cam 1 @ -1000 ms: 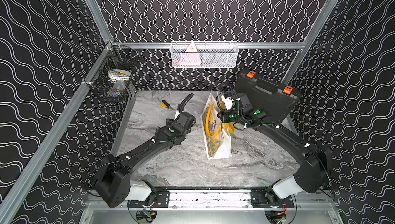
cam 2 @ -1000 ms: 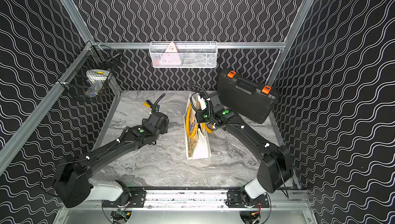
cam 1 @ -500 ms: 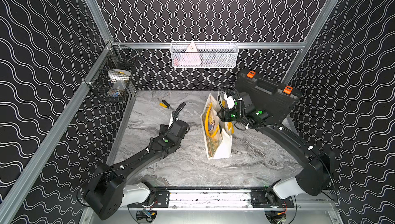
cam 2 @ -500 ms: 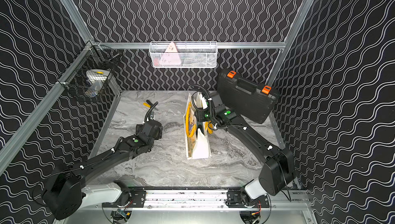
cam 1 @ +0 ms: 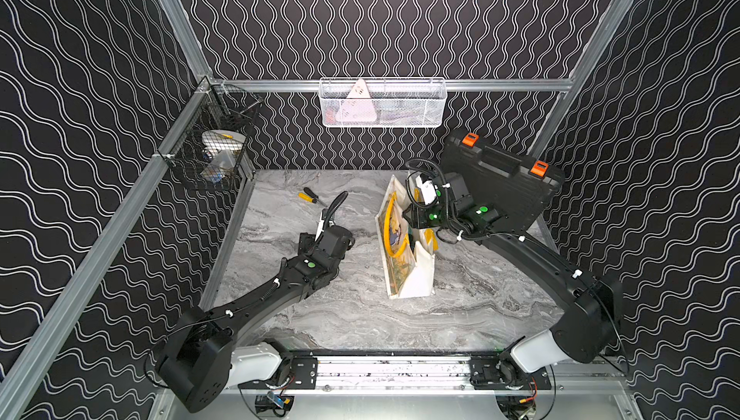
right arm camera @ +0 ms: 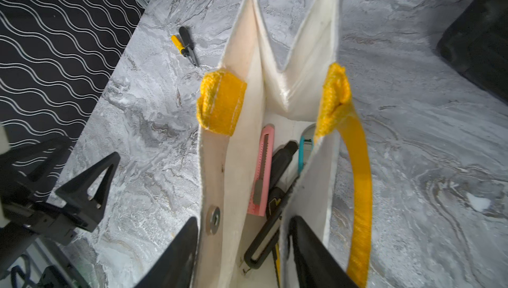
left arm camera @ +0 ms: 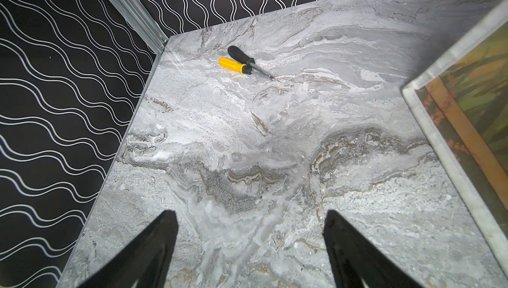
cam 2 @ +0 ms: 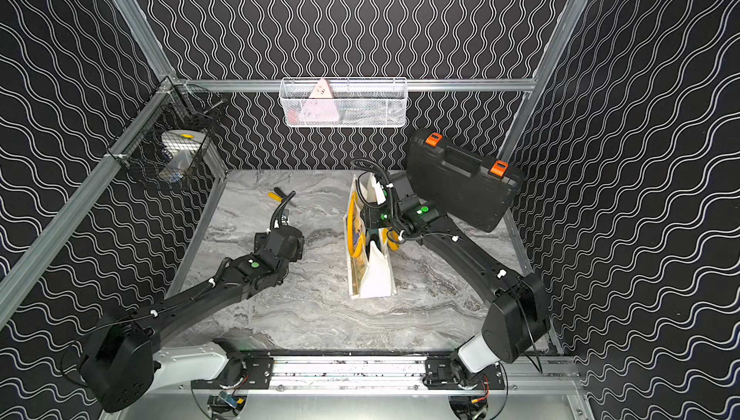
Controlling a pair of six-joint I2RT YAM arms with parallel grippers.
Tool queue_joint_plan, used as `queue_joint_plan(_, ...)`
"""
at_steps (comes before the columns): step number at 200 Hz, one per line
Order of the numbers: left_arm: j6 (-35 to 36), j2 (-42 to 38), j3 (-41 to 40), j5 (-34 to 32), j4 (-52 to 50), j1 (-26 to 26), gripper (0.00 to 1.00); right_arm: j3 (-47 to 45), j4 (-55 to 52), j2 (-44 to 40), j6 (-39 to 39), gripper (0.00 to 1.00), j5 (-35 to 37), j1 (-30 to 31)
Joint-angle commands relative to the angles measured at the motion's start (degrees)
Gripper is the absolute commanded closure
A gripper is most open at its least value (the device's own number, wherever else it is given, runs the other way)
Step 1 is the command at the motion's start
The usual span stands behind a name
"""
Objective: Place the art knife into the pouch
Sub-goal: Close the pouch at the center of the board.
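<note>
Since a second ago, the left arm has drawn back from the pouch (cam 1: 416,277) toward its own base, and the right hand (right arm camera: 244,219) has parted its jaws at the pouch mouth.

Findings:
- Right hand: jaws stand partly open and grip nothing. One finger appears to lie outside the near cloth wall, the other against the far wall.
- Art knife (right arm camera: 268,234), judged to be the black-and-yellow cutter: it lies slanted inside the pouch, directly below the right hand, with its rear end close to the rim. A pink cutter (right arm camera: 262,168) and a teal item (right arm camera: 302,154) lie beside it.
- Left hand (left arm camera: 248,213): wide open, empty, above the bare desk (cam 1: 360,310), well apart from the pouch.
- Two screwdrivers (left arm camera: 242,64) lie near the far corner, untouched.

Assessment: placement appears done; withdrawal remains.

Risks: the pouch stands upright with nothing bracing it. A finger catching the cloth wall or a yellow handle (right arm camera: 360,190) on the way up would tip it. The cutter's raised end could snag on a finger and be dragged back out.
</note>
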Motion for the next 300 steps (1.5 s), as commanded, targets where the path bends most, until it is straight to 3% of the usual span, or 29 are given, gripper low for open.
queue_joint_plan(1,0.15,0.32,0.53,0.32,1.12,0.07,0.12,1.73,-1.04,1.06,0.57,0.44,0.35,1.05)
queue_joint_plan(53,0.13,0.48,0.15,1.06,1.54,0.03,0.12,7.25,-7.04,6.42,1.24,0.42,8.77,4.15)
queue_joint_plan(74,0.24,0.46,-0.15,1.15,2.05,0.02,0.12,9.24,-9.58,8.56,2.15,0.47,12.26,4.52)
queue_joint_plan(118,0.46,0.23,-0.79,0.82,2.76,0.06,0.12,11.32,-12.18,9.93,3.2,0.83,16.71,5.35)
queue_joint_plan(130,0.42,0.11,-0.9,1.0,2.85,0.01,0.12,11.74,-13.06,9.92,3.34,1.0,18.1,5.49)
queue_joint_plan(200,0.77,0.15,-1.36,-0.86,3.88,0.06,0.12,13.72,-14.27,9.77,2.28,1.0,19.13,5.66)
queue_joint_plan(226,1.03,0.11,-2.0,-0.34,5.76,0.19,0.12,13.56,-12.45,9.02,1.98,0.61,17.74,5.57)
queue_joint_plan(242,1.21,0.49,-1.8,-0.32,5.69,0.42,0.12,13.51,-11.69,8.14,1.46,0.48,17.46,5.62)
queue_joint_plan(300,1.45,0.32,-2.68,0.4,6.98,0.8,0.12,10.64,-9.51,2.11,1.2,0.27,18.08,5.1)
